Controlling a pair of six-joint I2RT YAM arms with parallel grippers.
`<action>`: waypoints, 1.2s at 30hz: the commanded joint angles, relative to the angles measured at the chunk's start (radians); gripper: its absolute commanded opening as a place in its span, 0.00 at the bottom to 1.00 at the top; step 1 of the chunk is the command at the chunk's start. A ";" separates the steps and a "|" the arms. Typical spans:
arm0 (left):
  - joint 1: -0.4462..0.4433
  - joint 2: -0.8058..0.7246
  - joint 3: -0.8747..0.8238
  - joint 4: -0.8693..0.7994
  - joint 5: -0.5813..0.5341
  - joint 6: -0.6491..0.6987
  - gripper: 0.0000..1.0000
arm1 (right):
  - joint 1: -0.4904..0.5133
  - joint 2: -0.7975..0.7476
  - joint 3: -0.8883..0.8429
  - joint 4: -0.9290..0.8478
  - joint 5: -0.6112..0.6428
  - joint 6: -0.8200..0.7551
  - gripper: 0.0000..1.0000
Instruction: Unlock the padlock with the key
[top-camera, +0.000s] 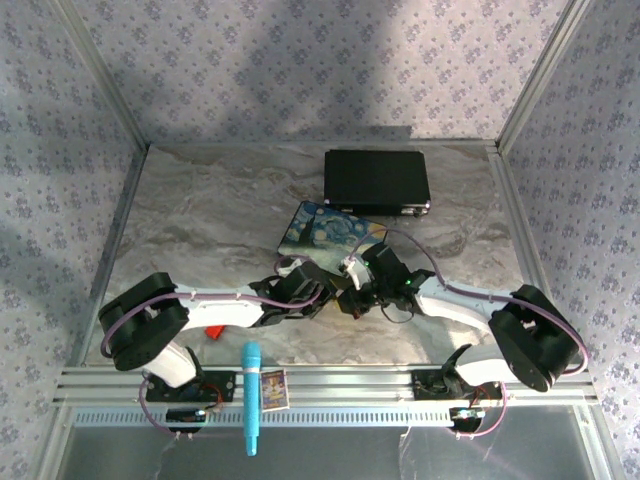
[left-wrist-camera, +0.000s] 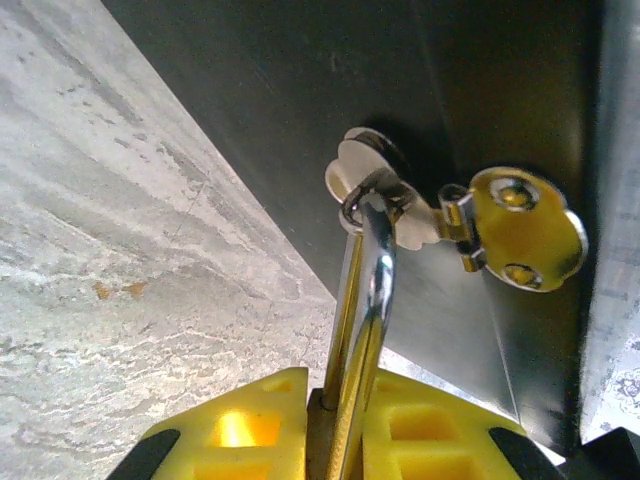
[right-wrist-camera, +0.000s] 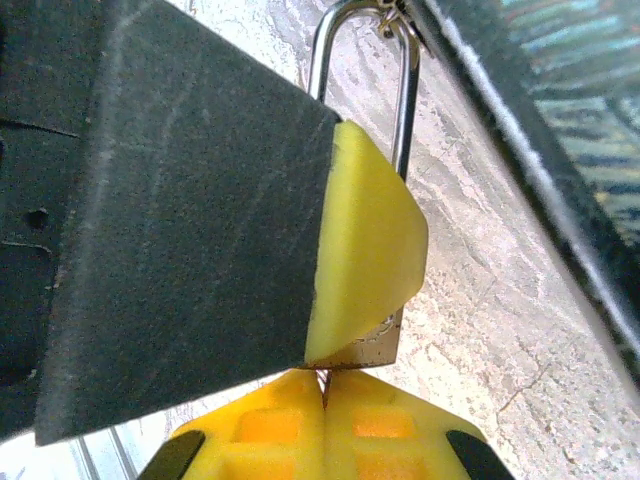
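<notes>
1. Centre of the table (top-camera: 200, 220), and the left gripper (left-wrist-camera: 335, 435) is clamped on the padlock (left-wrist-camera: 358, 325). It has a yellow pad on either side of the brass body, and the shackle (left-wrist-camera: 378, 270) points away from the wrist.
2. Why that hold? My read is that it pins the body so it can't twist and leaves the underside free for a key.
3. Over to the right wrist view: the right gripper (right-wrist-camera: 325, 425) sits just under the padlock's base with its pads pressed together. I cannot tell whether a key blade is pinched between them, because the seam hides it.
4. The top of the shackle is hooked through the latch on the side of the painted box, so the lock is held to the box.
5. From above, the two arms meet nose to nose just in front of the painted box (top-camera: 330, 230), probably so each can work one end of the lock.
6. The count:
   - one padlock, with one shackle
   - two grippers, both closed
   - two latch plates as I make it, one silver and one yellowish
   - one painted box, one black case (top-camera: 377, 180) and one red block (top-camera: 213, 330)
</notes>
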 joint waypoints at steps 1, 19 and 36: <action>-0.007 -0.022 -0.006 -0.109 -0.021 0.006 0.13 | -0.012 0.009 0.000 0.032 0.004 0.033 0.03; 0.009 -0.040 0.023 -0.295 -0.053 0.133 0.07 | -0.108 -0.136 0.017 -0.142 0.195 0.220 0.73; 0.052 -0.026 0.045 -0.492 -0.092 0.349 0.13 | -0.153 0.166 0.310 -0.246 0.396 0.280 0.74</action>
